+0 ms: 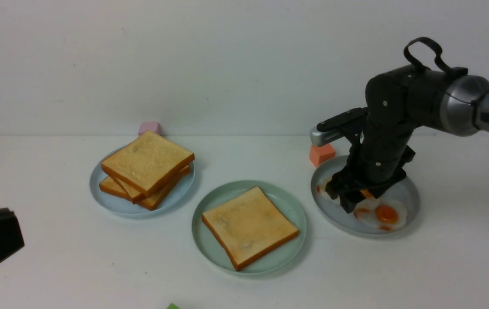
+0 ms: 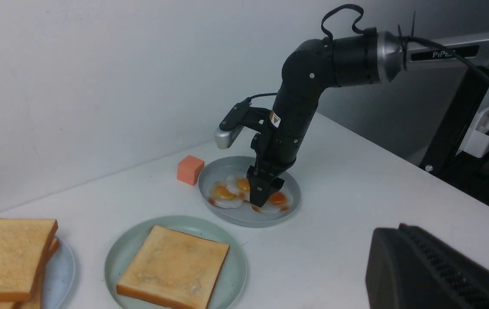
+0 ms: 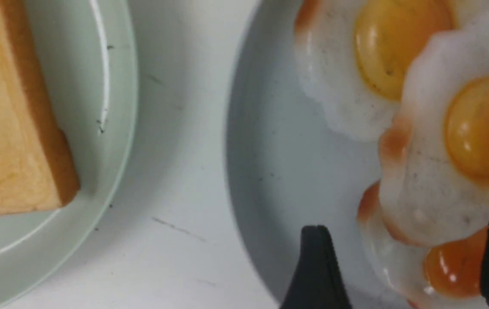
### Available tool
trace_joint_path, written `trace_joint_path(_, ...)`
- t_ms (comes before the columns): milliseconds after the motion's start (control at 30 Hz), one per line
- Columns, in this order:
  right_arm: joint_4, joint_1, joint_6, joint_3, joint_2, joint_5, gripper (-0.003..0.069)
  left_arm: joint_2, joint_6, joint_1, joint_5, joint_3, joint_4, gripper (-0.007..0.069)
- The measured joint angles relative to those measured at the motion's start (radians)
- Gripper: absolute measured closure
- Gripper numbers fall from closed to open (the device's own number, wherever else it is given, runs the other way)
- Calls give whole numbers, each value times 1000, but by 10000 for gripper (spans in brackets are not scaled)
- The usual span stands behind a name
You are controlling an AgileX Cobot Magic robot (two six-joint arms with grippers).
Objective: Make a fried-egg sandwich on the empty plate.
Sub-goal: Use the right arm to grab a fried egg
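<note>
The mint-green plate (image 1: 288,202) sits at the table's middle with one golden-brown toast slice (image 1: 248,225) flat on it. More toast is stacked (image 1: 147,163) on the left pale blue-grey plate (image 1: 184,185). Three fried eggs (image 1: 381,212) lie overlapping on the right pale blue-grey plate (image 1: 408,189). My right gripper (image 1: 353,199) is lowered into that plate. In the right wrist view it (image 3: 407,270) is open, its jaws either side of the nearest egg (image 3: 450,266). My left gripper (image 1: 12,229) is shut and empty at the front left, over bare table.
An orange cube (image 1: 321,154) stands just behind the egg plate, close to my right arm. A pink cube (image 1: 149,127) sits behind the toast stack by the back wall. A small green thing (image 1: 173,306) shows at the front edge.
</note>
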Motion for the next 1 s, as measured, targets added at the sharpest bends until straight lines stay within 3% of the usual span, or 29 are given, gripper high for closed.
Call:
trace_joint_path(533, -69, 4, 131, 0, 68, -51, 169, 0, 0, 0, 19, 0, 3, 638)
trace_joint_path(700, -99, 4, 134, 0, 69, -51, 241, 0, 0, 0, 19, 0, 3, 638)
trace_joint_path(800, -126, 4, 134, 0, 69, -51, 344, 0, 0, 0, 19, 0, 3, 638)
trace_joint_path(1000, -164, 5, 134, -2, 69, -51, 476, 0, 0, 0, 19, 0, 3, 638)
